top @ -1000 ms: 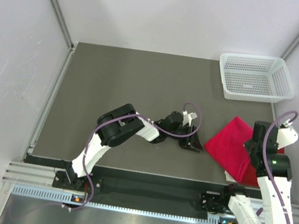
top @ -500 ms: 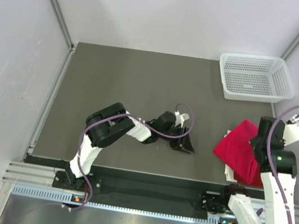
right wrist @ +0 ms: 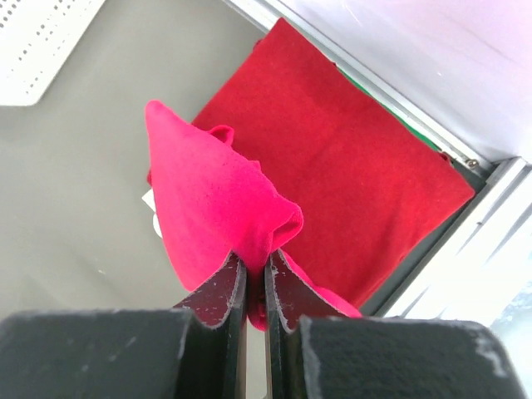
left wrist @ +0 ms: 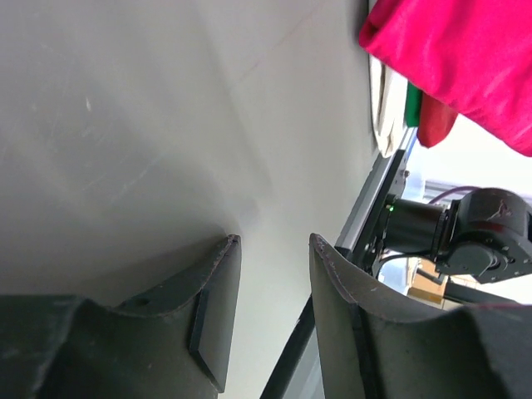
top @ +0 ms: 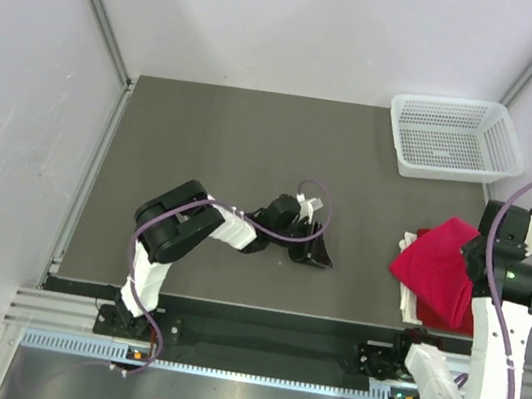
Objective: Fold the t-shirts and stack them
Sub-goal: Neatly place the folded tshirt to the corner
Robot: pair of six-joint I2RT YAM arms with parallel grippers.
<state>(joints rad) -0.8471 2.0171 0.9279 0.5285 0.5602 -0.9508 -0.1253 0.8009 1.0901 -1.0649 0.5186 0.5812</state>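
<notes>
right gripper (right wrist: pixel 248 262): jaws pressed together on a bunched fold of the held t-shirt (right wrist: pixel 212 199), so the cloth hangs as one bundle below the pinch rather than spreading.
held t-shirt: lifted off the table (top: pixel 234 144) near its right edge and hanging partly over the lying t-shirt (right wrist: pixel 332 158). we judge it is held there to be laid on top.
lying t-shirt: a flat red rectangle at the table's near right corner, edges squared, which we read as the base of the stack. something white and something green show at its edge, and we cannot tell what they are.
left gripper (left wrist: pixel 274 243): jaws partly apart with nothing between them, low over the table near its middle, well apart from the red cloth. we take it to be parked out of the right arm's way.
basket (top: pixel 505 126): white mesh, at the far right corner, apart from both shirts.
next move, as we judge it: lower the bundle squarely onto the lying t-shirt before letting go, since a pinch at one point may let the folds slip open.
</notes>
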